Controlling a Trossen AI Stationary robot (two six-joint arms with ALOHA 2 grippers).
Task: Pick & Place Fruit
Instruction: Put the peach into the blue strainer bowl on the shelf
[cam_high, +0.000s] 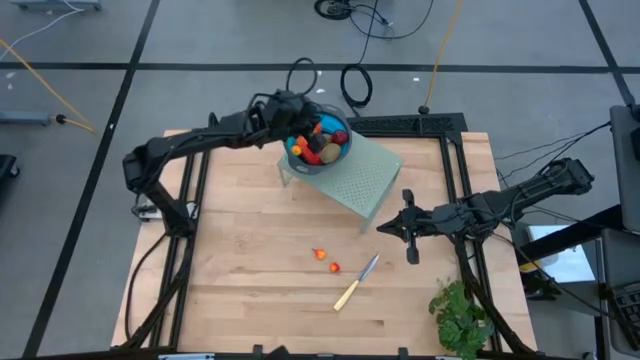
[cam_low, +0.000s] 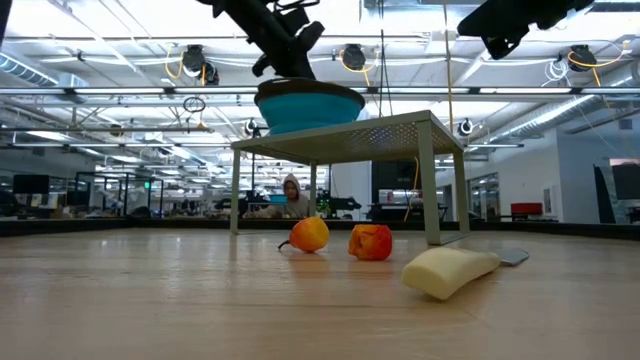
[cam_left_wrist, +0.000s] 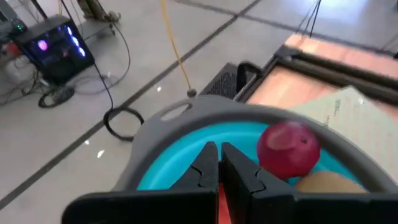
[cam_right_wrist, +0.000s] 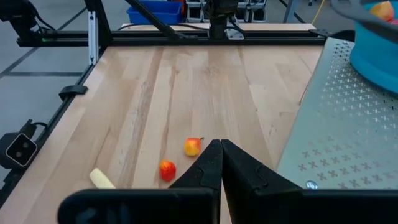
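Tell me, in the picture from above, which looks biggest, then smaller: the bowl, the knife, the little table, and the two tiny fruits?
1. Little perforated green table.
2. Blue bowl of fruit.
3. Pale-handled knife.
4. The two tiny orange-red fruits, which look about alike.

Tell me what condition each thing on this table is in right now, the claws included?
Left gripper: shut, over the bowl, holding nothing visible.
Right gripper: shut, empty, above the table.
Bowl: upright on the stand, filled with fruit.
Stand: upright on the table.
Two small fruits: loose on the table, apart from each other.
Knife: lying flat near them.
Leafy bunch: at the table's corner.
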